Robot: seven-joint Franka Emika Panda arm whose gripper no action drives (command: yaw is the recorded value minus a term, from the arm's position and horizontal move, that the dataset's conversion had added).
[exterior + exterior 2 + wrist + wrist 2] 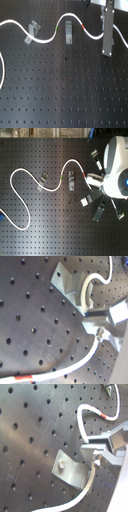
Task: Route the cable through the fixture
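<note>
The white cable (45,39) snakes across the black perforated board in both exterior views. Its green band (59,29) lies just left of a small metal fixture (68,32), and the cable arches over that fixture to its red band (83,24). Right of the red band, my gripper (107,49) is shut on the cable. Both wrist views show the fingers (101,317) pinching the cord (85,358), with a bracket (70,470) close by and the red band (104,416) nearby. In the second exterior view the gripper shows left of the arm's white body (118,168).
A grey metal bracket (32,30) stands on the first exterior view's left, touching the cable. My own cameras and their mounts stick out around the arm in the second exterior view. A large cable loop (15,183) lies on the second exterior view's left.
</note>
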